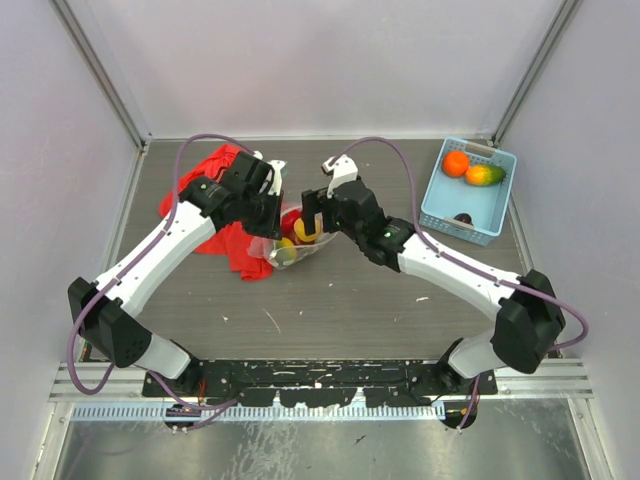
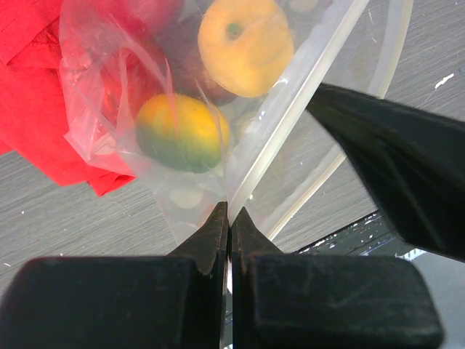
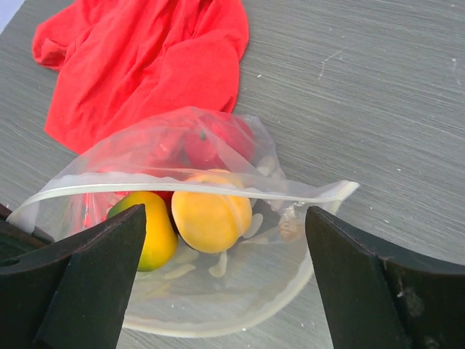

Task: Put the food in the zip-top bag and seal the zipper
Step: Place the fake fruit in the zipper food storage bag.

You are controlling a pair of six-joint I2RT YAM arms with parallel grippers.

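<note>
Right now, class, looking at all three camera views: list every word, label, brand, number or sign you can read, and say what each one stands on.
None: no readable text shows in any view.
The zip-top bag carries only pale round dots, no letters.
The toy food, the red cloth and the light blue basket show no label, brand or number.
</note>
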